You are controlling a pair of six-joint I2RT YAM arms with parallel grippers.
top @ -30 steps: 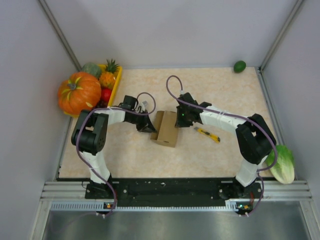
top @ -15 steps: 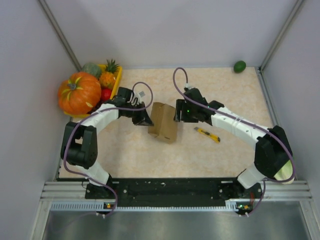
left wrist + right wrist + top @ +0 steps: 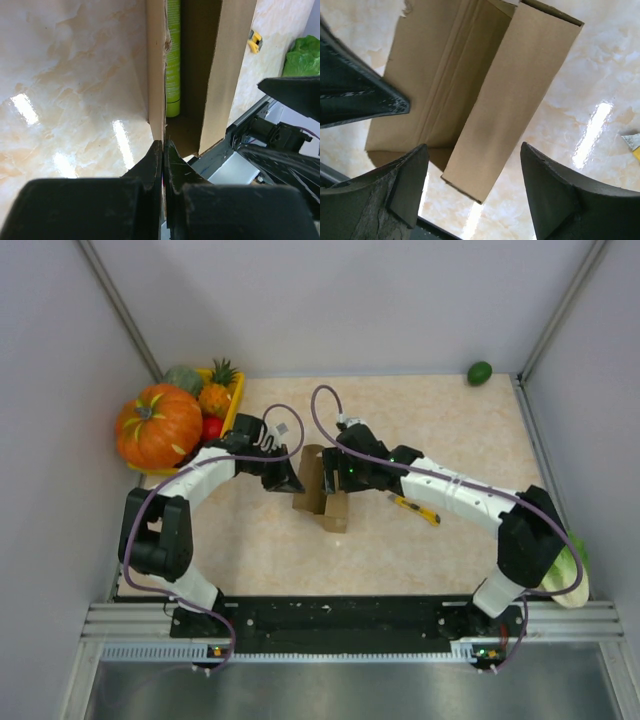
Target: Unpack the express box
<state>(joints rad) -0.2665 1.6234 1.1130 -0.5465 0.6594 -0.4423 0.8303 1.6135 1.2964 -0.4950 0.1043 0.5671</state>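
The express box (image 3: 322,492) is a small brown cardboard box in the middle of the table, with its flaps standing up. My left gripper (image 3: 292,480) is shut on the box's left flap, and the left wrist view shows the jaws (image 3: 163,146) pinching the cardboard edge. A green tube (image 3: 173,60) lies inside the box (image 3: 220,75). My right gripper (image 3: 334,472) hangs open over the box's right side. In the right wrist view a raised flap (image 3: 515,95) stands between its spread fingers, clear of both, with the gripper (image 3: 475,172) holding nothing.
A yellow utility knife (image 3: 415,508) lies just right of the box. A yellow fruit tray (image 3: 236,400) with a pumpkin (image 3: 158,426) and other fruit stands at the back left. A green fruit (image 3: 480,372) is at the back right, and a cabbage (image 3: 562,570) lies off the table's right edge.
My right gripper has opened and moved left over the box. The box has shifted slightly left and now shows its flaps up. The left gripper stays shut on the left flap.
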